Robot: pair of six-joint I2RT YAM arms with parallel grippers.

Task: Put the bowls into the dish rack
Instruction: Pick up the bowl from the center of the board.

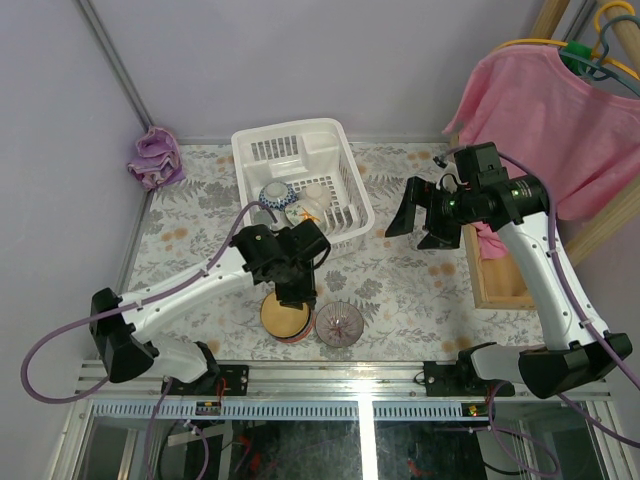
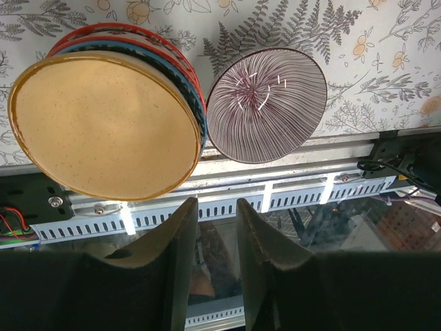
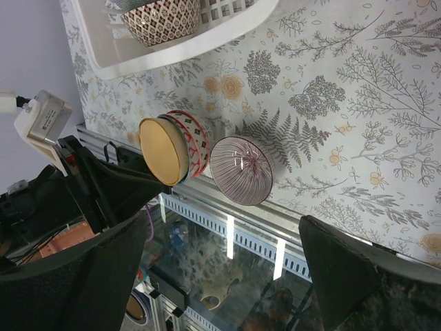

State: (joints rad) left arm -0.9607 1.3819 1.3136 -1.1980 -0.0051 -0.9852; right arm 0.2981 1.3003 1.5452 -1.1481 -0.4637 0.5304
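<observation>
The white dish rack (image 1: 335, 165) stands at the back middle of the table and holds a blue-white bowl (image 1: 275, 193) and a white bowl with an orange flower (image 1: 308, 207). A stack of bowls (image 1: 283, 316) with an orange-yellow one on top (image 2: 103, 124) sits at the front edge. A purple-striped bowl (image 1: 340, 323) sits beside it, touching or nearly so. My left gripper (image 1: 298, 292) hovers over the stack, its jaws a narrow gap apart and empty (image 2: 212, 201). My right gripper (image 1: 418, 232) is wide open and empty, right of the rack (image 3: 224, 227).
A purple cloth (image 1: 155, 157) lies at the back left corner. A pink shirt (image 1: 540, 110) hangs at the right above a wooden frame (image 1: 495, 275). The table's metal front rail (image 2: 289, 189) runs just past the bowls. The rack's rim (image 3: 172, 52) shows a diamond-patterned bowl (image 3: 162, 21) inside.
</observation>
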